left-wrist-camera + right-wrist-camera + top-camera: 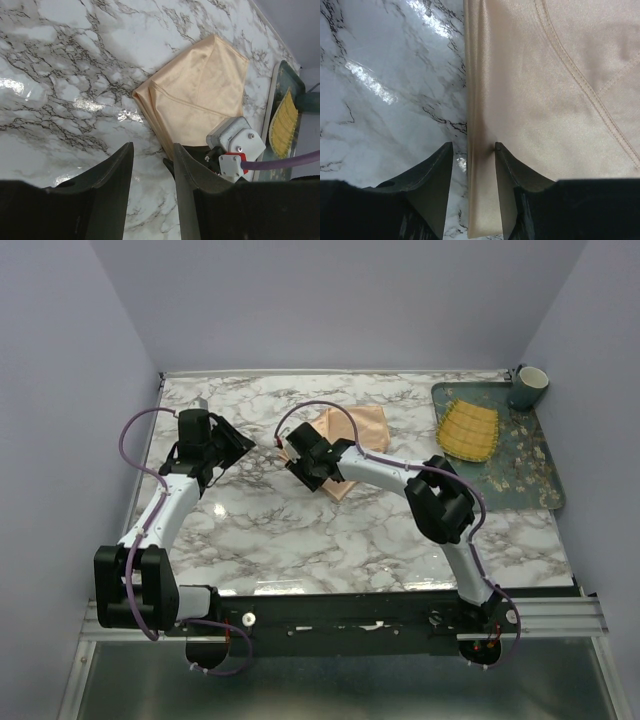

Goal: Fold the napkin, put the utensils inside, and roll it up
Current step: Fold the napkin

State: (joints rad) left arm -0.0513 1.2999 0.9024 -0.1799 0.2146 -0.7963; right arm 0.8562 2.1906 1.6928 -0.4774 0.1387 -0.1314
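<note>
The peach-orange napkin (362, 427) lies folded on the marble table (300, 530), back centre. My right gripper (305, 462) is low over its left folded edge. In the right wrist view the napkin (555, 90) fills the right side. The gripper (473, 146) is open astride the edge, with one fingertip (497, 148) touching the cloth and the other over marble. My left gripper (240, 445) is open and empty, left of the napkin. In the left wrist view it (152, 150) hangs over bare marble near the napkin's (200, 90) corner. No utensils show.
A dark patterned tray (535, 475) at the back right holds a yellow checked waffle cloth (468, 430). A green mug (528, 387) stands at its far corner. Both tray (276, 95) and yellow cloth (282, 120) show in the left wrist view. Purple walls close in three sides.
</note>
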